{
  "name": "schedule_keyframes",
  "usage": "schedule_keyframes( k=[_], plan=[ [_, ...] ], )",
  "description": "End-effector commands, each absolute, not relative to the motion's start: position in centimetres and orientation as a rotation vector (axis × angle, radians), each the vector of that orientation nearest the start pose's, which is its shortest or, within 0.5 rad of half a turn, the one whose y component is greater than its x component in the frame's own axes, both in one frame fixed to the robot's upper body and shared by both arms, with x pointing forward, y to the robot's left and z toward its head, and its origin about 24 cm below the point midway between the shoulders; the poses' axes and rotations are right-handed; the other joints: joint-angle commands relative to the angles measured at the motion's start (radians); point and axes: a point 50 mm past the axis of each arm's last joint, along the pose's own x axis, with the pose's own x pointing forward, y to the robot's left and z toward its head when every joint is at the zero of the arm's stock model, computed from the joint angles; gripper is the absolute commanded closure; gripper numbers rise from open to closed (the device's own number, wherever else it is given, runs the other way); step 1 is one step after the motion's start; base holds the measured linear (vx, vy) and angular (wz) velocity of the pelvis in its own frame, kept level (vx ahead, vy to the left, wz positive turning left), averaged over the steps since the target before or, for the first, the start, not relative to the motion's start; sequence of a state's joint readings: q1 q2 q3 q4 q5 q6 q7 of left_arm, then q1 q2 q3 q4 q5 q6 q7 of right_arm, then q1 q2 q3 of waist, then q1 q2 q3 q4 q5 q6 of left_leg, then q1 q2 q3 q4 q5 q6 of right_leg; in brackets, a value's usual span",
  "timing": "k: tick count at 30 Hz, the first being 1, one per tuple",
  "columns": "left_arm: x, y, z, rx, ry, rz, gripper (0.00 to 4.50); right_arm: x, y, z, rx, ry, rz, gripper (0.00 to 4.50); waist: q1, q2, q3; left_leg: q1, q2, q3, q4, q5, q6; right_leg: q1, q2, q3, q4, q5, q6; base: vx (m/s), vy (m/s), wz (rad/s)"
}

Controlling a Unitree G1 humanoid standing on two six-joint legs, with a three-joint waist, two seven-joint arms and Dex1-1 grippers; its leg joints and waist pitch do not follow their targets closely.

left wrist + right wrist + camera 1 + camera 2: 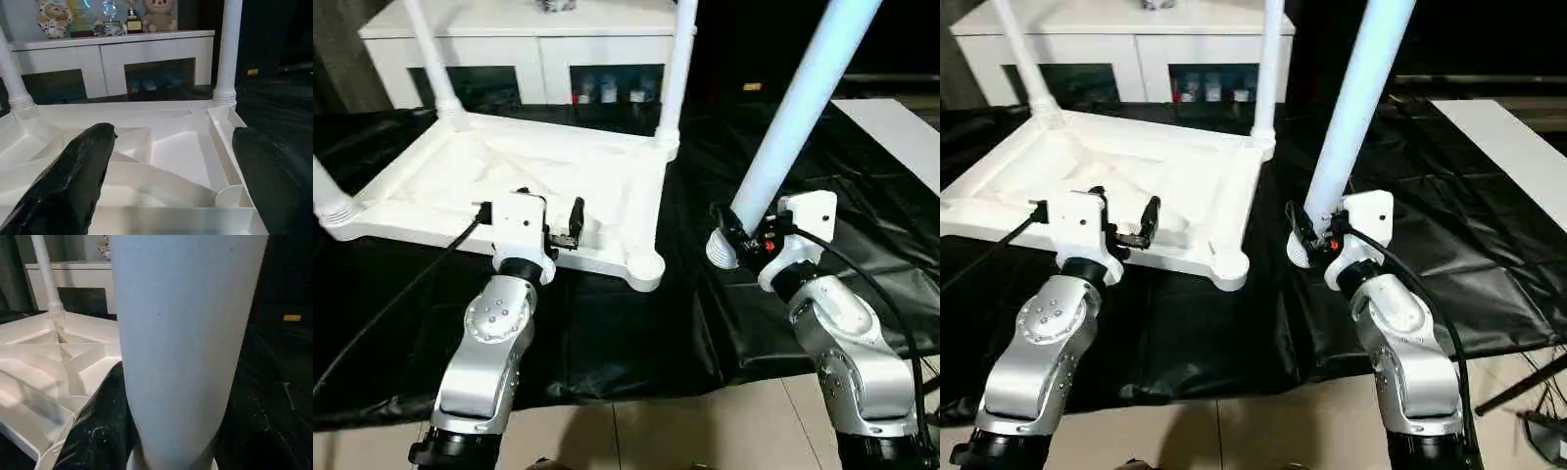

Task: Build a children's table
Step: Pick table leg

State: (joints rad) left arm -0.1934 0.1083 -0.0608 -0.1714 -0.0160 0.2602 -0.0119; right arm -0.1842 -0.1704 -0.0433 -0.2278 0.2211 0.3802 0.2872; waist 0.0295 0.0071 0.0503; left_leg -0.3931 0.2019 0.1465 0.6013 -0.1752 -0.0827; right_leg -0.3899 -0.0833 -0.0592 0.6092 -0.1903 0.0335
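Observation:
The children's table lies upside down on a black sheet, its ribbed white top [538, 171] facing up. Three white legs stand screwed in: far left [433, 64], far right [675, 73] and near left [325, 194]. The near right corner socket [646, 264] is empty. My left gripper [551, 208] hovers open over the top's near edge, and its black fingers [88, 161] hold nothing. My right gripper [746, 231], to the right of that corner, is shut on the thick end of a loose leg [793, 117]. This leg [181, 333] rises steeply, leaning to the right.
A white cabinet [538, 39] with glass-fronted compartments stands just behind the table, with toys and trophies [107, 12] on it. The black sheet [607, 333] ends at a tiled floor [705, 431] in front. A white board [901, 127] lies at the far right.

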Motion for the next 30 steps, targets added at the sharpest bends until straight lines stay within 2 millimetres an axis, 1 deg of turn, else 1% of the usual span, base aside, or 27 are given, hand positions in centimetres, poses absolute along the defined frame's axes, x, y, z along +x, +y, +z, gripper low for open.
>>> schedule_keyframes(
  k=[1, 2, 3, 4, 6, 9, 10, 11, 12, 13, 14, 15, 16, 17, 18, 19, 20, 21, 22, 23, 24, 25, 26, 27, 28, 29, 30],
  plan=[
    [28.3, 13.7, 10.1, 0.13, -0.086, -0.117, 0.18, 27.9, -15.6, 11.2, 0.03, -0.052, 0.349, 2.64, -0.001, 0.006, -0.052, -0.001, -0.008, -0.027, -0.093, -0.462, 0.072, 0.069, -0.062, -0.018, -0.108, -0.544, -0.058, 0.016, 0.002, 0.42],
    [28.3, 13.6, 10.0, 0.136, -0.084, -0.118, 0.18, 28.0, -15.5, 11.2, 0.022, -0.053, 0.353, 2.64, -0.004, 0.013, -0.048, -0.014, -0.017, -0.037, -0.087, -0.488, 0.077, 0.095, -0.077, -0.045, -0.123, -0.645, -0.048, 0.021, 0.007, 0.38],
    [28.3, 13.6, 10.0, 0.132, -0.086, -0.117, 0.18, 28.0, -15.5, 11.2, 0.017, -0.053, 0.355, 2.64, -0.009, 0.011, -0.043, -0.009, -0.02, -0.042, -0.086, -0.517, 0.078, 0.096, -0.08, -0.057, -0.134, -0.69, -0.049, 0.031, 0.016, 0.46],
    [28.3, 13.5, 10.0, 0.13, -0.087, -0.116, 0.18, 28.1, -15.5, 11.1, 0.015, -0.054, 0.356, 2.64, -0.016, 0.014, -0.041, -0.018, -0.025, -0.05, -0.08, -0.528, 0.078, 0.119, -0.083, -0.073, -0.142, -0.722, -0.061, 0.041, 0.008, 0.55],
    [28.3, 13.4, 10.0, 0.133, -0.09, -0.121, 0.18, 28.1, -15.5, 11.1, 0.009, -0.056, 0.354, 2.64, -0.018, 0.014, -0.04, -0.018, -0.027, -0.056, -0.079, -0.52, 0.085, 0.134, -0.084, -0.089, -0.148, -0.696, -0.086, 0.051, 0.004, 0.58],
    [28.3, 13.3, 10.0, 0.128, -0.09, -0.127, 0.18, 28.2, -15.7, 11.1, 0.015, -0.059, 0.345, 2.64, -0.02, 0.027, -0.041, -0.018, -0.026, -0.065, -0.087, -0.461, 0.118, 0.165, -0.066, -0.102, -0.145, -0.568, -0.136, 0.087, 0.006, 0.62],
    [28.3, 13.3, 10.0, 0.131, -0.091, -0.133, 0.18, 28.2, -15.8, 11.2, 0.014, -0.066, 0.333, 2.64, -0.028, 0.032, -0.047, 0.018, -0.016, -0.065, -0.088, -0.437, 0.135, 0.153, -0.048, -0.095, -0.136, -0.488, -0.168, 0.131, 0.0, 0.65],
    [28.3, 13.2, 10.0, 0.133, -0.094, -0.138, 0.18, 28.2, -16.0, 11.2, 0.033, -0.066, 0.318, 2.64, -0.051, 0.051, -0.061, 0.108, 0.033, -0.072, -0.092, -0.415, 0.148, 0.102, -0.015, -0.068, -0.095, -0.338, -0.213, 0.131, 0.0, 0.65],
    [28.3, 13.2, 10.0, 0.133, -0.096, -0.139, 0.18, 28.3, -16.1, 11.2, 0.048, -0.063, 0.311, 2.64, -0.053, 0.049, -0.057, 0.138, 0.059, -0.093, -0.095, -0.457, 0.149, 0.072, -0.007, -0.061, -0.062, -0.278, -0.232, 0.171, -0.023, 0.38],
    [28.3, 13.1, 10.0, 0.132, -0.096, -0.142, 0.18, 28.3, -16.1, 11.2, 0.045, -0.061, 0.312, 2.64, -0.064, 0.04, -0.056, 0.15, 0.078, -0.112, -0.103, -0.409, 0.188, 0.054, -0.001, -0.045, -0.017, -0.156, -0.206, 0.167, -0.011, 0.09],
    [28.3, 13.1, 10.0, 0.13, -0.095, -0.145, 0.18, 28.3, -16.1, 11.2, 0.043, -0.06, 0.314, 2.64, -0.065, 0.027, -0.057, 0.153, 0.065, -0.111, -0.089, -0.298, 0.291, 0.044, -0.012, -0.029, -0.005, -0.077, -0.174, 0.167, -0.011, 0.09],
    [28.3, 13.0, 10.0, 0.134, -0.097, -0.147, 0.18, 28.2, -16.1, 11.2, 0.04, -0.062, 0.317, 2.64, -0.059, 0.022, -0.058, 0.141, 0.049, -0.098, -0.077, -0.236, 0.338, 0.051, -0.024, -0.018, -0.012, -0.032, -0.169, 0.131, -0.007, 0.05],
    [28.3, 13.0, 10.0, 0.135, -0.098, -0.15, 0.18, 28.2, -16.0, 11.1, 0.041, -0.062, 0.324, 2.64, -0.035, -0.003, -0.062, 0.041, -0.024, -0.029, -0.038, -0.122, 0.362, 0.143, -0.055, 0.018, -0.059, 0.093, -0.161, 0.128, 0.002, 0.04],
    [28.3, 12.9, 10.0, 0.133, -0.096, -0.153, 0.18, 28.2, -16.0, 11.1, 0.04, -0.063, 0.328, 2.64, -0.004, -0.001, -0.077, -0.024, -0.048, -0.012, -0.014, -0.036, 0.336, 0.202, -0.066, 0.036, -0.078, 0.159, -0.148, 0.128, 0.002, 0.04],
    [28.3, 12.9, 10.0, 0.134, -0.097, -0.157, 0.18, 28.1, -15.9, 11.0, 0.035, -0.064, 0.331, 2.64, -0.008, -0.001, -0.08, -0.032, -0.044, -0.01, -0.012, -0.011, 0.318, 0.206, -0.061, 0.031, -0.077, 0.151, -0.151, 0.123, -0.008, 0.03],
    [28.3, 12.9, 10.0, 0.134, -0.097, -0.157, 0.18, 28.1, -15.9, 11.0, 0.035, -0.064, 0.331, 2.64, -0.01, 0.011, -0.09, -0.016, -0.04, -0.017, -0.015, 0.053, 0.3, 0.204, -0.029, 0.011, -0.058, 0.17, -0.145, 0.109, -0.039, 0.01],
    [28.3, 12.8, 9.9, 0.139, -0.094, -0.177, 0.18, 28.0, -15.8, 10.8, 0.047, -0.057, 0.338, 2.64, -0.021, 0.021, -0.093, 0.024, -0.032, -0.034, -0.02, 0.122, 0.328, 0.182, 0.005, -0.008, -0.039, 0.172, -0.129, 0.109, -0.039, 0.01],
    [28.3, 12.7, 9.8, 0.139, -0.093, -0.181, 0.18, 27.9, -15.8, 10.8, 0.05, -0.054, 0.339, 2.64, -0.03, 0.029, -0.099, 0.062, -0.021, -0.05, -0.021, 0.171, 0.363, 0.161, 0.015, -0.015, -0.021, 0.166, -0.122, 0.107, -0.05, -0.01],
    [28.3, 12.7, 9.8, 0.137, -0.094, -0.185, 0.18, 27.9, -15.8, 10.7, 0.052, -0.053, 0.338, 2.64, -0.051, 0.039, -0.097, 0.133, 0.02, -0.097, -0.023, 0.239, 0.477, 0.087, 0.017, -0.026, 0.011, 0.054, -0.112, 0.085, -0.069, -0.13],
    [28.2, 12.6, 9.8, 0.135, -0.095, -0.193, 0.18, 27.8, -15.8, 10.7, 0.053, -0.052, 0.337, 2.64, -0.073, 0.034, -0.096, 0.235, 0.126, -0.108, -0.028, 0.226, 0.413, -0.022, -0.014, 0.005, 0.051, -0.115, -0.102, 0.085, -0.069, -0.13],
    [28.2, 12.6, 9.8, 0.133, -0.095, -0.198, 0.18, 27.8, -15.9, 10.7, 0.054, -0.051, 0.336, 2.64, -0.067, 0.025, -0.087, 0.228, 0.152, -0.104, -0.038, 0.2, 0.392, -0.032, -0.03, 0.013, 0.067, -0.127, -0.085, 0.044, -0.084, -0.45],
    [28.2, 12.5, 9.8, 0.129, -0.098, -0.206, 0.18, 27.7, -15.9, 10.6, 0.054, -0.051, 0.335, 2.64, -0.056, 0.001, -0.068, 0.188, 0.134, -0.053, -0.051, 0.054, 0.337, -0.019, -0.055, 0.03, 0.054, -0.049, -0.1, 0.045, -0.076, -0.6],
    [28.1, 12.4, 9.8, 0.122, -0.097, -0.217, 0.18, 27.6, -16.0, 10.6, 0.057, -0.05, 0.33, 2.64, -0.018, -0.041, -0.045, 0.095, -0.024, 0.073, 0.006, -0.194, 0.181, 0.08, -0.032, 0.111, -0.051, -0.086, -0.216, 0.045, -0.076, -0.6],
    [28.1, 12.4, 9.8, 0.121, -0.097, -0.219, 0.18, 27.6, -16.0, 10.6, 0.057, -0.051, 0.329, 2.64, 0.016, -0.042, -0.07, 0.04, -0.076, 0.066, 0.06, -0.225, 0.142, 0.169, -0.051, 0.185, -0.061, -0.066, -0.268, 0.102, -0.054, -0.49],
    [28.0, 12.2, 9.8, 0.123, -0.097, -0.228, 0.18, 27.5, -16.0, 10.6, 0.05, -0.053, 0.325, 2.64, 0.028, -0.048, -0.066, -0.063, -0.044, -0.004, 0.12, -0.114, 0.183, 0.225, -0.156, 0.19, -0.081, -0.006, -0.268, 0.091, -0.013, -0.23],
    [27.9, 12.0, 9.7, 0.125, -0.099, -0.242, 0.18, 27.5, -16.1, 10.6, 0.056, -0.054, 0.323, 2.64, 0.027, -0.031, -0.067, -0.08, -0.037, -0.025, 0.111, -0.061, 0.166, 0.21, -0.126, 0.167, -0.068, 0.079, -0.276, 0.091, -0.013, -0.23],
    [27.9, 12.0, 9.6, 0.128, -0.095, -0.25, 0.18, 27.4, -16.1, 10.6, 0.057, -0.053, 0.322, 2.64, 0.017, -0.019, -0.064, -0.077, -0.035, -0.03, 0.078, -0.03, 0.161, 0.202, -0.095, 0.13, -0.059, 0.08, -0.275, 0.051, 0.013, -0.07]
  ],
)
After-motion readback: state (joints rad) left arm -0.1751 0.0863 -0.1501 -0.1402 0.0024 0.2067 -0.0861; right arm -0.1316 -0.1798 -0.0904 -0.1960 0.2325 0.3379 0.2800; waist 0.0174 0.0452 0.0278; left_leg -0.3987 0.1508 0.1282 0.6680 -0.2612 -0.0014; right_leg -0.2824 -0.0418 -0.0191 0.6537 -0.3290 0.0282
